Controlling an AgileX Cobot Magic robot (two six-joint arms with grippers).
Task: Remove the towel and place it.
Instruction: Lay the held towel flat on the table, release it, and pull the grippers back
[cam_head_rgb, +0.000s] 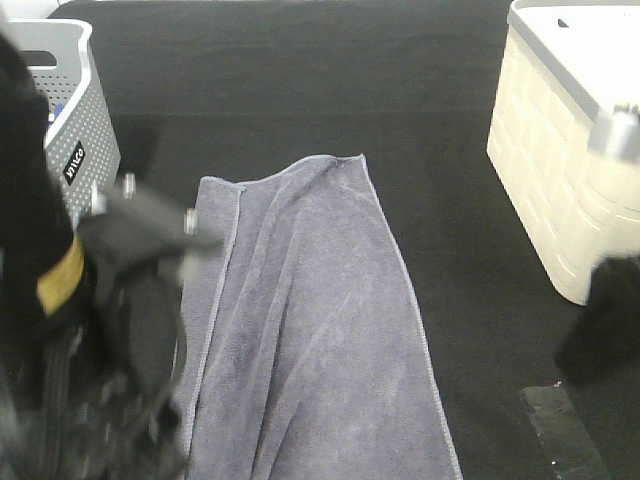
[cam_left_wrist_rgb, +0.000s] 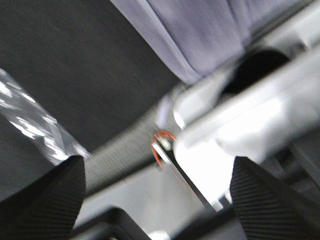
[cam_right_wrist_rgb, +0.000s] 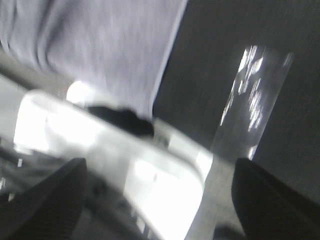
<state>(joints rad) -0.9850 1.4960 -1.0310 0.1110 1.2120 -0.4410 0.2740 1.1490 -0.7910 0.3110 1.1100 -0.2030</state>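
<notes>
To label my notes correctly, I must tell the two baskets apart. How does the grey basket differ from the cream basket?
Colour: the grey basket is grey with a white rim; the cream basket is pale cream. Walls: the grey basket shows rows of small dots and a dark label; the cream basket shows square panels. Place: the grey basket stands left of the towel, the cream basket right of it. Both rest on the black table.
</notes>
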